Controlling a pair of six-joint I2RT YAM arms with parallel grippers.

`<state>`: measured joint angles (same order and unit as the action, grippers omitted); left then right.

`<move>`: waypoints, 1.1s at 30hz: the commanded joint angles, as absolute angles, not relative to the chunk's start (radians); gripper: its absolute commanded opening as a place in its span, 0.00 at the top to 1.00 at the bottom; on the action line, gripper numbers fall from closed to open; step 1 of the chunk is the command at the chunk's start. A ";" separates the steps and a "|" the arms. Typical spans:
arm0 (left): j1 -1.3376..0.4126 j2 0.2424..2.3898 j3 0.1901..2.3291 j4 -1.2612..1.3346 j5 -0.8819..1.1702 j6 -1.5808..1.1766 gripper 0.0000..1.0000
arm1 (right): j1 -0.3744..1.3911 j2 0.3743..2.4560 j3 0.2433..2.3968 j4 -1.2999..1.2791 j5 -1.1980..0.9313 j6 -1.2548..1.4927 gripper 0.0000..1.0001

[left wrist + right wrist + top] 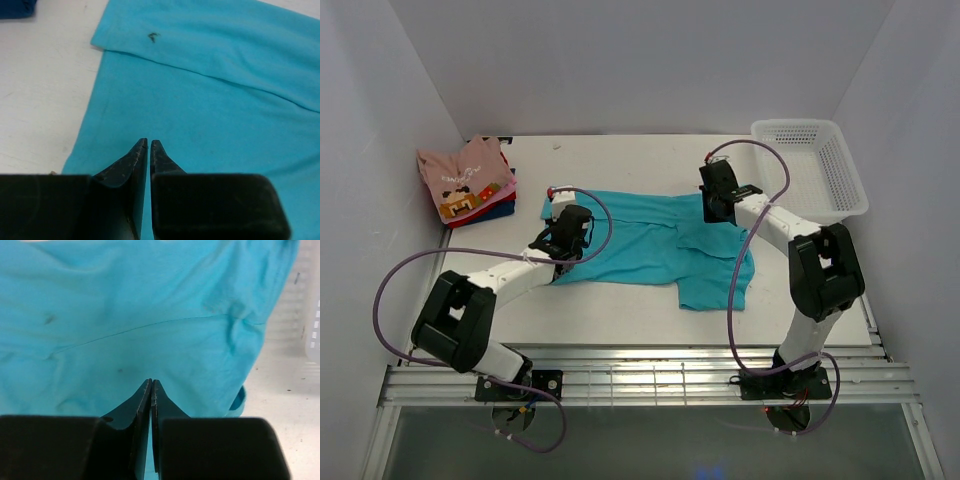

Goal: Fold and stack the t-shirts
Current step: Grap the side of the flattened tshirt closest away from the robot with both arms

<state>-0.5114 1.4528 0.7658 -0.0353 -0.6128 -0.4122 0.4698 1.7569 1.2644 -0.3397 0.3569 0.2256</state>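
This looks like a robotics lab's test cell, not a home or a shop. Two white-and-black robot arms, the left arm (pixel 490 285) at 7 o'clock and the right arm (pixel 800 250) at 4 o'clock, are bolted to a slotted aluminium rail (pixel 650 375) along the near edge of a bare white table (pixel 620 320). Plain white panels (pixel 620 60) box the table in at 9, 12 and 3 o'clock. Purple cables (pixel 377 305) loop loose from the bases to the wrists. On the table lie only a teal t-shirt (pixel 650 240) at the middle, a folded stack (pixel 470 185) at 10 o'clock and a white mesh basket (pixel 810 170) at 2 o'clock.
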 commanded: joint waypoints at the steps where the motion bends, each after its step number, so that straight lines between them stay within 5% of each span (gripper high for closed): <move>1: -0.444 1.471 0.801 -0.017 -0.606 -0.405 0.82 | 0.417 1.824 1.318 -0.345 0.364 0.206 0.92; 33: -0.203 1.815 0.959 -0.058 -0.420 -0.443 0.92 | 0.196 2.248 1.681 -0.446 0.390 0.126 0.92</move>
